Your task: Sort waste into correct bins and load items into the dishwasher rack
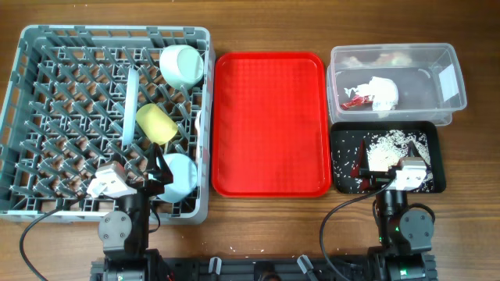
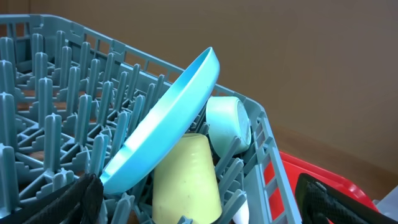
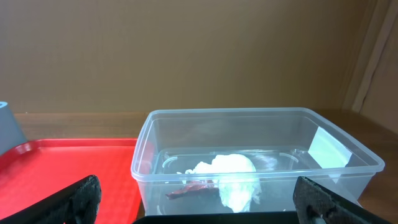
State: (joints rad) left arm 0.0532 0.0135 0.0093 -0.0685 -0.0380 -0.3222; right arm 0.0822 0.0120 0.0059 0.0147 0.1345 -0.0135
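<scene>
Sorting looked nearly done. The napkin point(image 1: 383, 94) and wrapper point(image 1: 353, 101) lay in the tub point(image 1: 449, 97) at upper right, with the rice point(image 1: 387, 147) in the black tray point(image 1: 434, 148) below it. The plate point(image 1: 127, 105), cup point(image 1: 156, 123) and bowls point(image 1: 182, 66) sat in the rack point(image 1: 47, 94) at left; the cutlery could not be made out. The plate stood on edge, its long axis up-down the frame. The left gripper point(image 2: 199, 186) and right gripper point(image 3: 198, 190) gaped wide, empty.

No text can be read anywhere; the white label point(image 1: 448, 80) on the clear tub point(image 1: 394, 56) looks blank.
</scene>
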